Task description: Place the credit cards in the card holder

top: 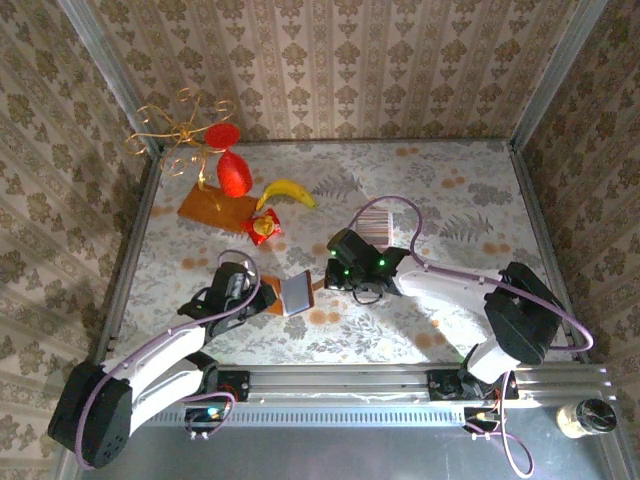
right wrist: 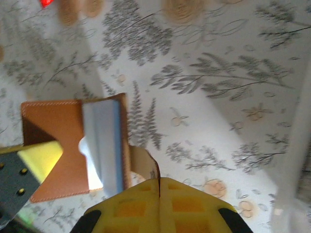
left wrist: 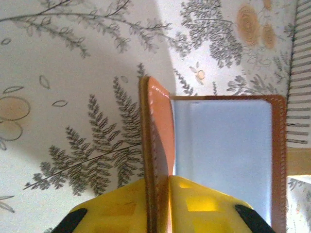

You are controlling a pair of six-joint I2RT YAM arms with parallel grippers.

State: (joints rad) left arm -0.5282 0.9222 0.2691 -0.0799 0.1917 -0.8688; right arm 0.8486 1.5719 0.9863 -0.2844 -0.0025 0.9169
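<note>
The left claw [left wrist: 158,206] is clamping the holder's [left wrist: 223,145] upright cover at frame bottom. The right claw [right wrist: 159,196] is pinching its tab, closed. In the top view, the cards [top: 374,222] are lying just upper right of that claw.

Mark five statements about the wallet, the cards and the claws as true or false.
The card holder is open, pale inside showing. True.
The left claw grips its leather flap. True.
The credit cards are inside the holder. False: they lie on the table, apart from it.
The right claw gapes wide. False: it is shut on the holder's snap tab.
The banana rests on the cards. False: it lies apart, left of them.
</note>
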